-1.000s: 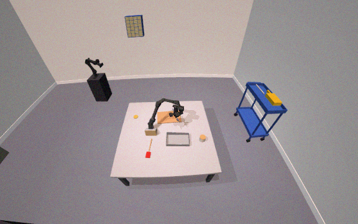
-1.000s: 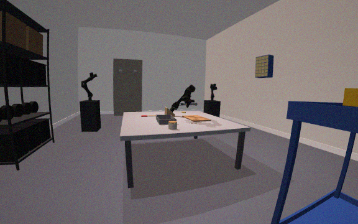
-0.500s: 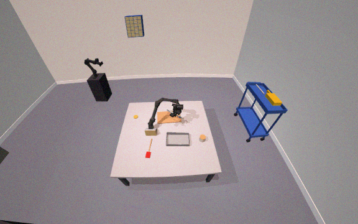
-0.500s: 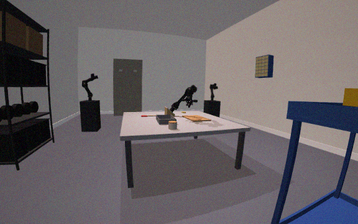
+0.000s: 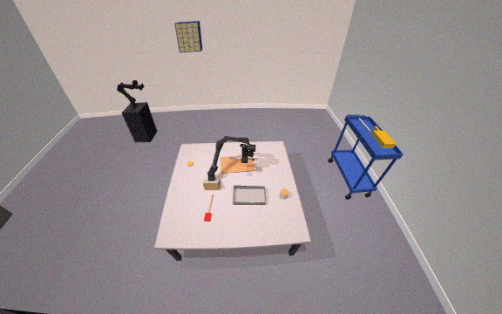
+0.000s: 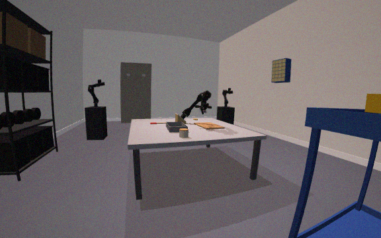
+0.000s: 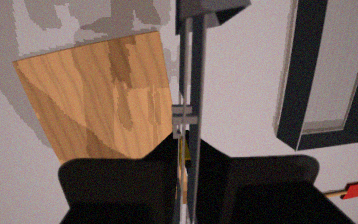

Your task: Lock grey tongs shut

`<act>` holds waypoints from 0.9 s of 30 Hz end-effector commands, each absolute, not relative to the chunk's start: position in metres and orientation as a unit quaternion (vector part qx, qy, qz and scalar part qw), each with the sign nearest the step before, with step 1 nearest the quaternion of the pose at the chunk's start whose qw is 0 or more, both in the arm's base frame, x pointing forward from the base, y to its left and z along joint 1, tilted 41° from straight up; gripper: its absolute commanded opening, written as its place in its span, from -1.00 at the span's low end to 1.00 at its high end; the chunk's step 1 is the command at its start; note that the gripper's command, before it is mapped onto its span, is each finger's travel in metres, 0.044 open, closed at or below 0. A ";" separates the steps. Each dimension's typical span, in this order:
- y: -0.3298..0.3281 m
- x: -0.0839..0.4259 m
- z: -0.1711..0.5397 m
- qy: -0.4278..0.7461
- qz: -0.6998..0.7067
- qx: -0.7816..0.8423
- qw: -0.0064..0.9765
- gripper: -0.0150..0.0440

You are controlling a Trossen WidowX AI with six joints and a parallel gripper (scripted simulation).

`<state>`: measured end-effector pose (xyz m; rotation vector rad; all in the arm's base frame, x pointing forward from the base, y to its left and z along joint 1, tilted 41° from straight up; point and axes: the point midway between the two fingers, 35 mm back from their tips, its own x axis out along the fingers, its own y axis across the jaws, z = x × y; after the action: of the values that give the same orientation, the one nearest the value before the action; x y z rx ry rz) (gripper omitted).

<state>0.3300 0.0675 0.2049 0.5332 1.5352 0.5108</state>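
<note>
The grey tongs (image 5: 234,158) (image 7: 198,75) are held by my gripper (image 5: 245,161) (image 6: 204,112) (image 7: 180,135), which is shut on them. Their two arms lie close together, nearly parallel, and run lengthwise through the wrist view. In the top view they look roughly level, sticking out on both sides of the fingers. The gripper hangs above the wooden board (image 5: 230,167) (image 6: 210,125) (image 7: 95,95), near its right part in the top view. The roasting tin (image 5: 249,203) (image 6: 176,129) (image 7: 302,65) holds no tongs. The lock inside the hinge cannot be seen.
An orange-topped pot (image 5: 284,194) (image 6: 184,133) stands right of the tin in the top view. A red-ended spatula (image 5: 207,216) (image 7: 355,190) lies at the front left. A tan block (image 5: 211,186) stands by the arm's base. A yellow disc (image 5: 190,164) lies at the back left.
</note>
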 end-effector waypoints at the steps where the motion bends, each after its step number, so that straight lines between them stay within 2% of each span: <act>1: 0.073 0.325 0.212 0.652 0.287 0.176 0.679 -1.00; 14: 0.087 0.314 0.224 0.559 0.441 0.000 0.702 -1.00; 27: 0.100 0.302 0.235 0.431 0.567 -0.174 0.681 -1.00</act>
<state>0.3064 0.0961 0.2299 -0.2831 1.0569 1.1944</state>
